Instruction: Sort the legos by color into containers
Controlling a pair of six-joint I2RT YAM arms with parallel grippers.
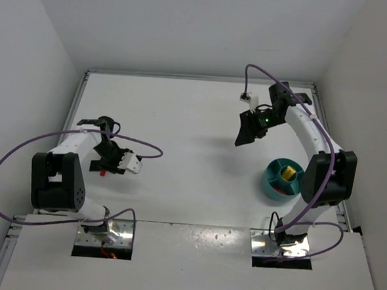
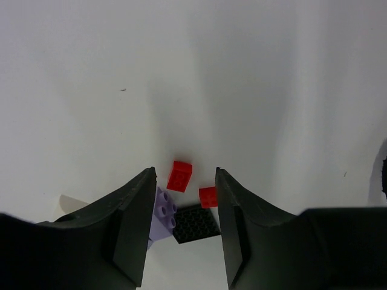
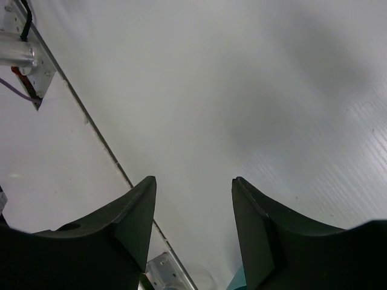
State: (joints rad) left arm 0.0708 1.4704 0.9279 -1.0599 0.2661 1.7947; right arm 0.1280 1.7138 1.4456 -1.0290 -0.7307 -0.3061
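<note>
1. The left gripper (image 2: 184, 180) hangs low over the table (image 2: 91, 90) on its left side, jaws spread and pinching nothing.
2. Four legos lie in the gap between its fingers. A red brick (image 2: 179, 176) is at the tips, and a second red one (image 2: 208, 197) is just beside the finger at the right of the wrist view.
3. Further in, a lavender brick (image 2: 163, 214) rests against the opposite finger, and a black brick (image 2: 196, 223) touches it.
4. The right gripper (image 1: 245, 136) is held up in the air over the far right part of the table, jaws spread and empty.
5. The teal bowl (image 1: 270, 182) sits on the right, just beside the right arm. Yellow shows in its centre cup and a bit of red in a near compartment.
6. The bowl and the brick cluster are well apart, on opposite sides of the table.
</note>
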